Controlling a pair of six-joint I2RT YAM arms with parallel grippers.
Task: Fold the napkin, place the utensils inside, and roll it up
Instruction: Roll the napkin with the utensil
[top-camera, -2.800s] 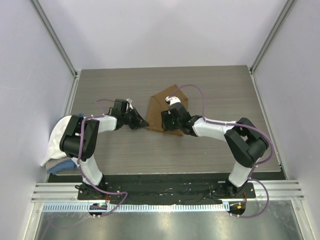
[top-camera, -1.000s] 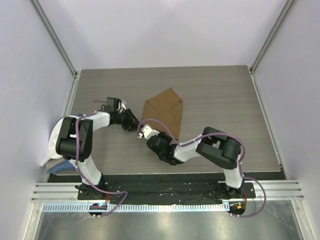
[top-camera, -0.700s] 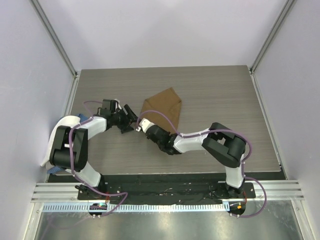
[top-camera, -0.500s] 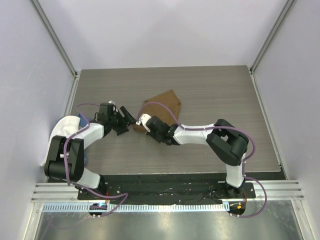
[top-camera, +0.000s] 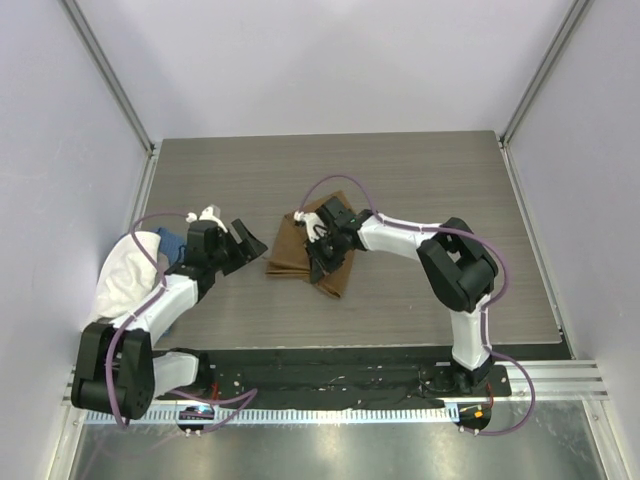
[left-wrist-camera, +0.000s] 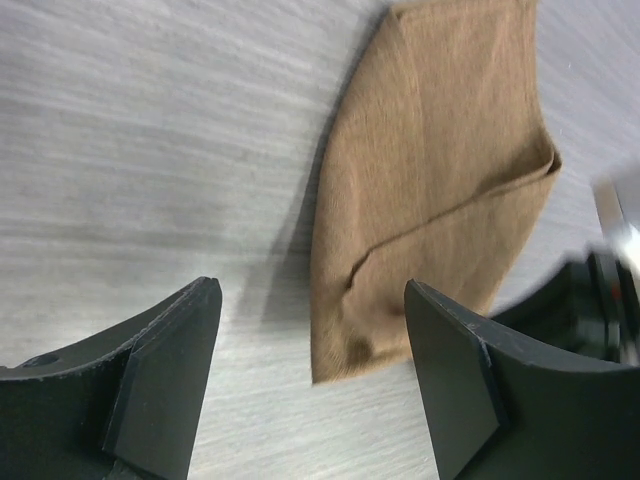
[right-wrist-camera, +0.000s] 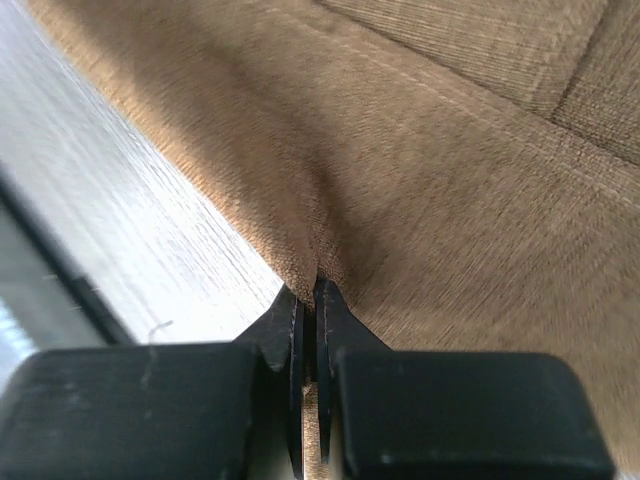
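Swallowing pinched napkin (right-wrist-camera: 455, 190) edge: right claw (right-wrist-camera: 308, 292).

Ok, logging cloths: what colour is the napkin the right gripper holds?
The napkin is plain tan-brown; right wrist view shows it best.

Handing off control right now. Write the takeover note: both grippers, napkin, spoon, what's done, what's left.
Left gripper: open, empty, just left of the napkin.
Right gripper: shut, pinching the napkin near its edge.
Napkin: mid-table, folded into layers, not rolled.
Spoon: not visible in any view.
White cloth and blue cloth: at the table's left edge.
Left: finish the fold, place the spoon, roll.
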